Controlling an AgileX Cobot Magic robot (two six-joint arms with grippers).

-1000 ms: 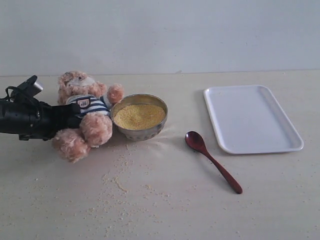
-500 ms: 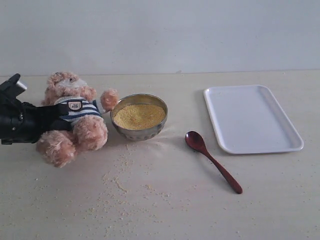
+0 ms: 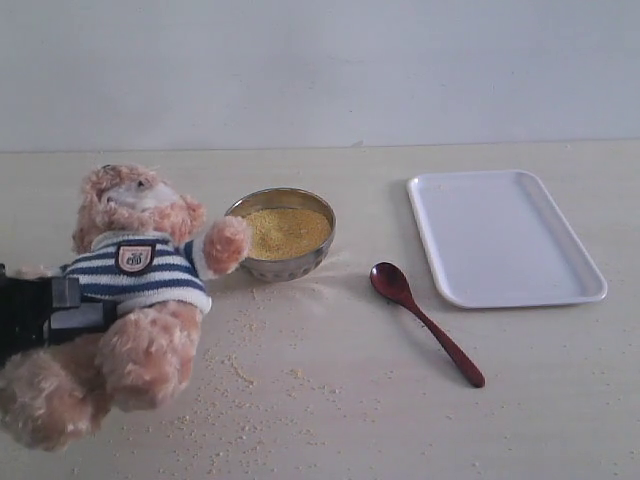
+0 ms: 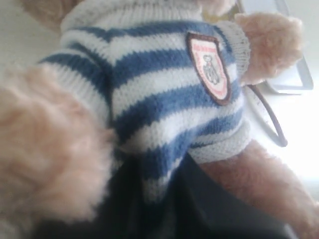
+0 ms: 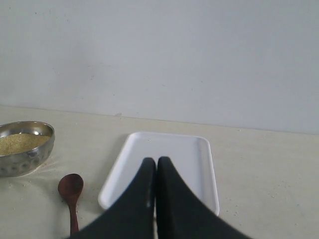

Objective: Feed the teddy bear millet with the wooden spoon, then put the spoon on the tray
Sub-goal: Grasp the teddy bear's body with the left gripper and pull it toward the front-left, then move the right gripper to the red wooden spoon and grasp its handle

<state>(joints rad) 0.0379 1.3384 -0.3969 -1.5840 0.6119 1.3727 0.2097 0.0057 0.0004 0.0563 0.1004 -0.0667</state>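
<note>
The teddy bear (image 3: 135,290) hangs upright at the left, lifted off the table, one paw near the bowl's rim. My left gripper (image 3: 60,312) is shut on its striped shirt from the side. In the left wrist view the shirt (image 4: 159,94) fills the frame, pinched between the dark jaws (image 4: 164,199). Millet (image 3: 285,230) is heaped in the metal bowl (image 3: 290,262). The wooden spoon (image 3: 425,322) lies on the table between the bowl and the white tray (image 3: 500,235). My right gripper (image 5: 156,162) is shut and empty, hovering near the tray (image 5: 192,149); it does not show in the exterior view.
Loose millet grains (image 3: 240,372) are scattered over the table in front of the bowl. A plain pale wall (image 3: 320,70) stands behind the table. From the right wrist, the spoon (image 5: 71,190) and the bowl (image 5: 22,154) lie off to one side.
The left gripper has carried the bear away from the bowl, toward the camera and the left edge, raising it upright. Spoon, bowl and tray have not moved.
</note>
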